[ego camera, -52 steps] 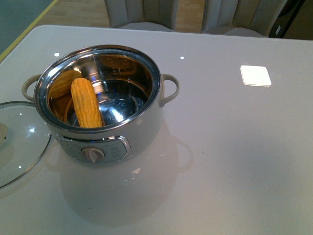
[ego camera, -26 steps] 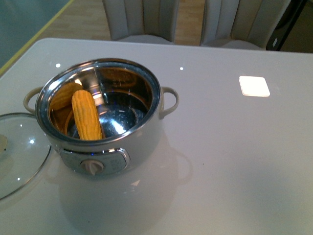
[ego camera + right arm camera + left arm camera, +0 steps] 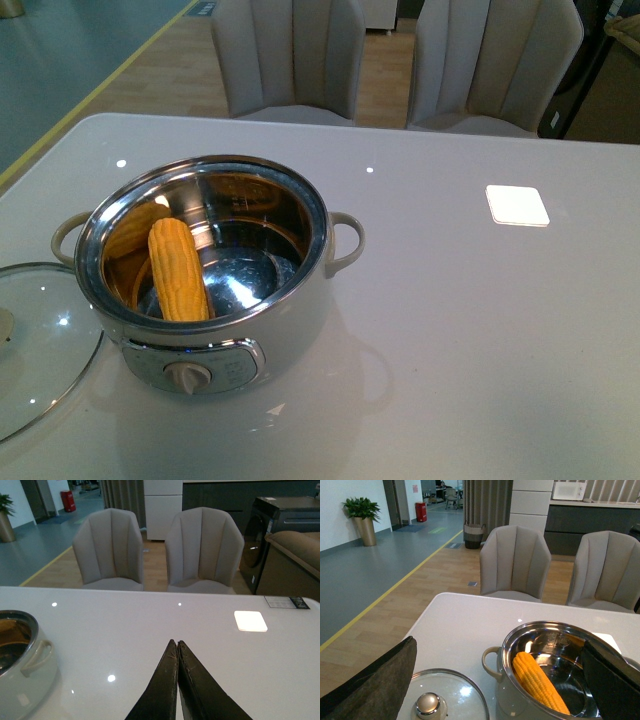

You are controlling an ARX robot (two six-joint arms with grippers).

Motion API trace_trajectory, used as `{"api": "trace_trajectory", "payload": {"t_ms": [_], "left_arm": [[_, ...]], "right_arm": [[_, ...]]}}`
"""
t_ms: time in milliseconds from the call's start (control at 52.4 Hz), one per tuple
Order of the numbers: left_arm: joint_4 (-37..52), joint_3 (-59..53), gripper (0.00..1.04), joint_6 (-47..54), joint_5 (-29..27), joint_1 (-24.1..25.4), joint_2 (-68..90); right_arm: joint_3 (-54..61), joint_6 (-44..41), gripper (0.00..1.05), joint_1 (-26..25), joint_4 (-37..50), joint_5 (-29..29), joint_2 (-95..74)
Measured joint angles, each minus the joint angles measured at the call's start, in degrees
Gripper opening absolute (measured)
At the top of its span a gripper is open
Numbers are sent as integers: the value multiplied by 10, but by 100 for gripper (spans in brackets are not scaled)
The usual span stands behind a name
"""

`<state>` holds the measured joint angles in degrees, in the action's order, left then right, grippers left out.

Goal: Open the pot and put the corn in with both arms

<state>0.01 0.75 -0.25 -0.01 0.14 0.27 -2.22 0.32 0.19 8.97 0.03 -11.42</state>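
Observation:
The cream-white pot (image 3: pixel 270 340) stands open on the white table, its steel bowl showing. The yellow-orange corn (image 3: pixel 178 270) leans inside it against the near left wall, also seen in the left wrist view (image 3: pixel 539 682). No arm shows in the front view. My left gripper (image 3: pixel 500 680) is open and empty, its two dark fingers (image 3: pixel 375 685) wide apart, held above the lid and the pot (image 3: pixel 506 700). My right gripper (image 3: pixel 177 644) is shut and empty above the bare table, to the right of the pot (image 3: pixel 22 680).
The round glass lid (image 3: pixel 40 350) lies flat on the table left of the pot, its knob showing in the left wrist view (image 3: pixel 428 704). A white square pad (image 3: pixel 517 205) lies at the right. Two grey chairs (image 3: pixel 290 55) stand behind the table's far edge.
The front view has tilted upward: the pot, lid and pad sit lower in the picture and the chairs show more. The corn stays in the pot.

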Motion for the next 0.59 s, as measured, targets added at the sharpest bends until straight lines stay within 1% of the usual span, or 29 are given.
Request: {"api": "trace_trajectory", "payload": {"t_ms": [76,172,592], "left_arm": [[0,0,98,0,0,0,0],[0,0,98,0,0,0,0],[0,0,98,0,0,0,0]], "right_arm": [[6,0,2,0,-6,0,20],[6,0,2,0,-81,0,90],[6,0,2,0,-89,0,110]]}}
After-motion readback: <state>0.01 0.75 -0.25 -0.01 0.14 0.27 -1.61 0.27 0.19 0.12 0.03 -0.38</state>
